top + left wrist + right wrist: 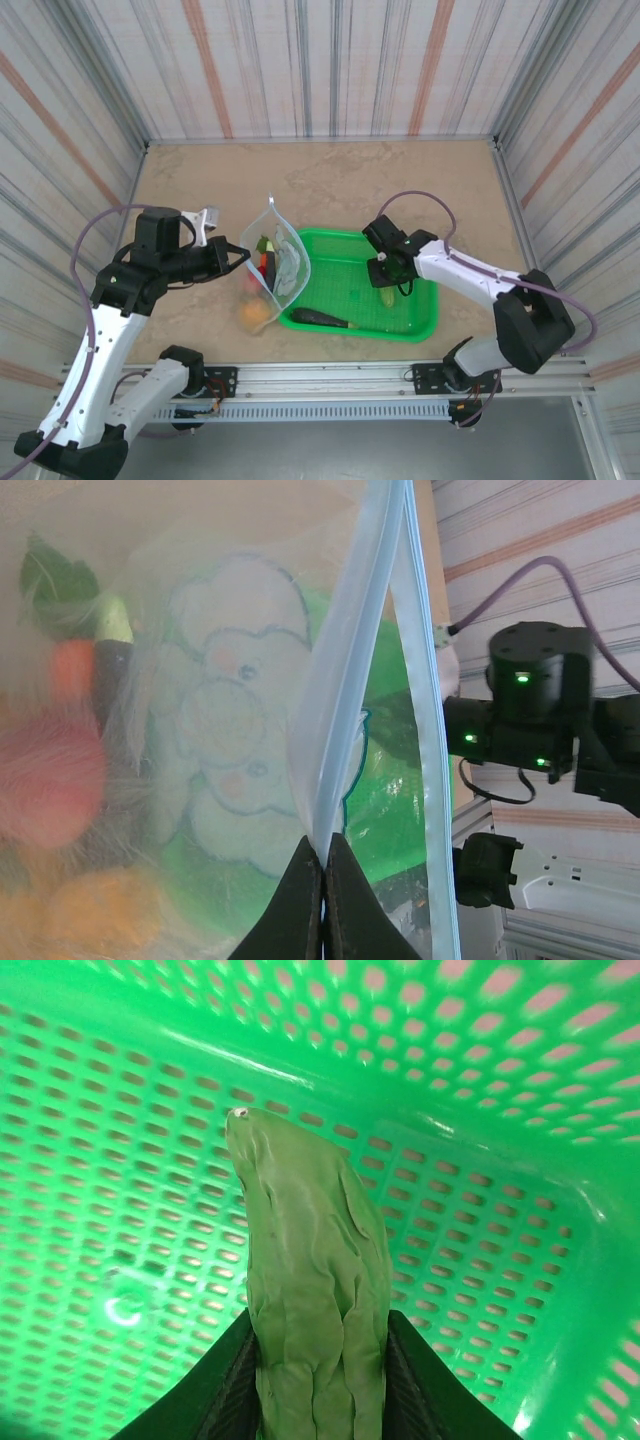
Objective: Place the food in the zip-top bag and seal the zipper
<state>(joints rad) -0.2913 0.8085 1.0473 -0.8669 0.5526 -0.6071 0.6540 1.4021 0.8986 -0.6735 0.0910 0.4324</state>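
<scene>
Two grips now: my left gripper [321, 852] pinches the zipper [350, 680] of the bag [285, 255], left of the basket [340, 234]. My right gripper [320, 1335] squeezes the green vegetable [300, 1230] in the basket; I should lift slowly.

green vegetable [315, 1300] base cut off at bottom edge, food [50, 780] blurred behind zip-top bag [250, 680] plastic

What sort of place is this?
Probably a lab robot test cell: a tabletop boxed in by striped panel walls, an aluminium mounting rail along its near edge, and toy food in a green basket.
</scene>
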